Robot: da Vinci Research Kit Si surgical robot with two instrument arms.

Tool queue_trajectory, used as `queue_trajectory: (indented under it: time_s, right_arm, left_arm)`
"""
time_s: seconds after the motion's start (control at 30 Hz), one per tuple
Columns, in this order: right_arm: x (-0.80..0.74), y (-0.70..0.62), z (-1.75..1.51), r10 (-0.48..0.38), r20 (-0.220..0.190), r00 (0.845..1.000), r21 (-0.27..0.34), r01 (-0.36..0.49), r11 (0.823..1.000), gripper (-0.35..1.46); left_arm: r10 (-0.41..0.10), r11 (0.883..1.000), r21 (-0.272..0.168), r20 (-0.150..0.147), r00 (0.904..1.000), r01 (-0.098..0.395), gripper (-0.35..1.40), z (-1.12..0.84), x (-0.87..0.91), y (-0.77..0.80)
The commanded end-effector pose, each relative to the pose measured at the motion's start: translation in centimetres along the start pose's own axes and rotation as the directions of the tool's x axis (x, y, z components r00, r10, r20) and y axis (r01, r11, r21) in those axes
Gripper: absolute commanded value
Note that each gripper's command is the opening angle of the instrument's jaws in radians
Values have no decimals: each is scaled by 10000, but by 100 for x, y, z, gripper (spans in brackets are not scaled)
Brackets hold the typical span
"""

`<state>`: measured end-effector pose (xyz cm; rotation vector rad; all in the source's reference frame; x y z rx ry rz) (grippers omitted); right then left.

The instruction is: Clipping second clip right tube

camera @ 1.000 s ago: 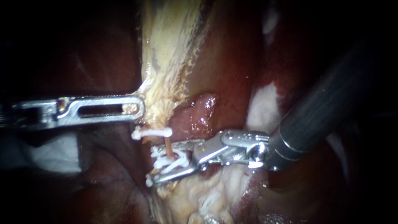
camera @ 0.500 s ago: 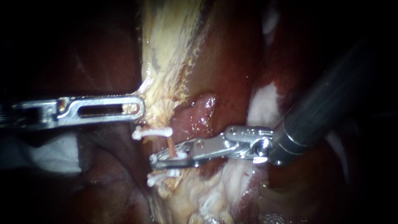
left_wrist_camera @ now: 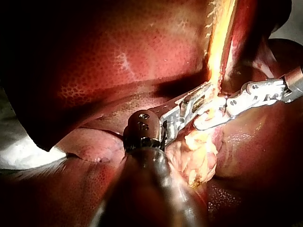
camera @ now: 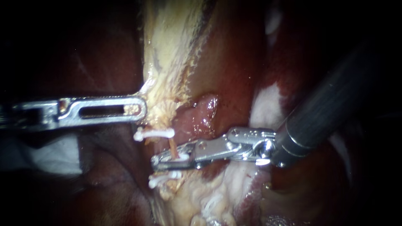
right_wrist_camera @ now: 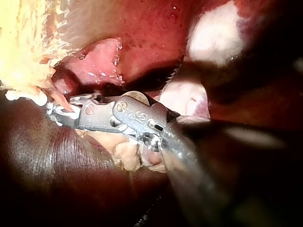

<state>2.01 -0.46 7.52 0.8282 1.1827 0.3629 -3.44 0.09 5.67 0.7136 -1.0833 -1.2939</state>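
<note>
Found right instrument (camera: 159, 160) jaws, spread wide a second earlier, clamped narrow on the tube (camera: 171, 145) between upper clip (camera: 153, 134) and lower clip (camera: 164, 179), unchanged for the last half second, suggesting the clip was pressed home, with left instrument (camera: 140, 109) clamped on pale tissue (camera: 167, 62).

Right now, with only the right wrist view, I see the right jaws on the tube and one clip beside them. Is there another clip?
Observer: Yes. The endoscope view shows a lower clip below the right instrument. Yours is the upper clip, above where the jaws hold the tube.
Operator: Anything else nearby?
Observer: The left instrument, outside your view, has its jaws shut on pale tissue just above the upper clip.
</note>
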Motion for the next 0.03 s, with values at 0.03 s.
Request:
queue_trajectory:
  time_s: [0.03]
  right_arm:
    - [0,1,0,-2,-2,10000,-3,2,10000,-35]
  left_arm:
    - [-1,10000,-4,1,10000,1,-35,0,0,0]
